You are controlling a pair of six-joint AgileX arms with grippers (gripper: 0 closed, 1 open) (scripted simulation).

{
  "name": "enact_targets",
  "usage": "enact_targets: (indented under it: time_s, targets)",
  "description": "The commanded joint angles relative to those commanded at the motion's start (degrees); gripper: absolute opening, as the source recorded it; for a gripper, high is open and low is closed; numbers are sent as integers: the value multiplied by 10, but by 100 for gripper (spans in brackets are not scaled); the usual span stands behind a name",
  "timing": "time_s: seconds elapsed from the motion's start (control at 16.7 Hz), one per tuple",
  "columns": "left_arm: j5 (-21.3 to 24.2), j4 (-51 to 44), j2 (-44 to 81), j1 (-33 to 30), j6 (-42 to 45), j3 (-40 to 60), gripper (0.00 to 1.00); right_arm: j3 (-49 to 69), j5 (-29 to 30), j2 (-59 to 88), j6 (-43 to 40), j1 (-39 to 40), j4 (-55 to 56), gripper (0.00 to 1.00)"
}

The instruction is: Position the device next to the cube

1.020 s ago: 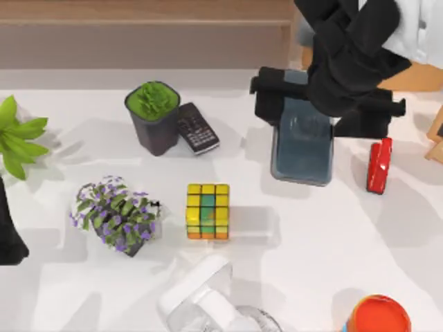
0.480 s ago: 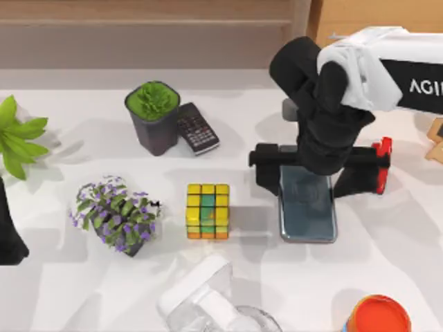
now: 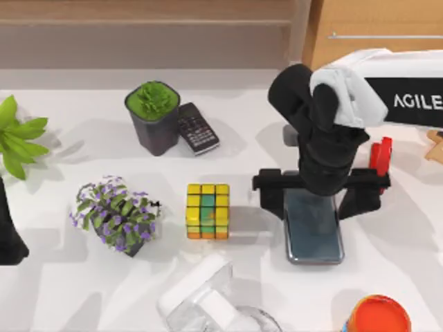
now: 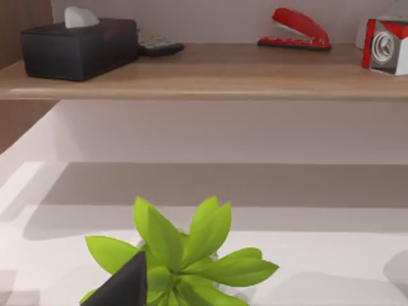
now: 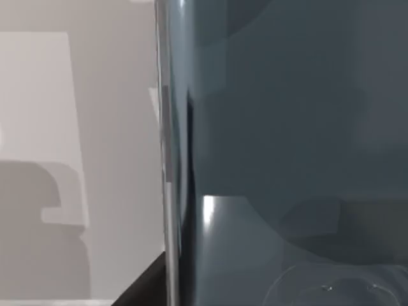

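Left gripper (image 4: 121,287) is parked way off at the table's left edge by a leafy plant (image 4: 185,252), can't tell what its fingers are doing. Moving right: the cube (image 3: 208,211) sits mid-table, and the device (image 3: 315,232) is to its right, near but with a gap between. Right gripper (image 3: 318,190) is over the device's far end, clamped on it. Looks like the carry-and-place step; next move probably wants a nudge left, then letting go.

Right gripper (image 3: 315,197) hangs at centre right of the top view, wrist pointing down; left arm (image 3: 8,235) sits parked at the left edge
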Motion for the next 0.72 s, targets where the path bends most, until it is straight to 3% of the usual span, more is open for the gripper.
enact_targets:
  time_s: [0.06,0.72]
  targets:
    - [0,0,0,0,0,0,100,0,0,0,0,0,0,0]
    - [0,0,0,0,0,0,100,0,0,0,0,0,0,83]
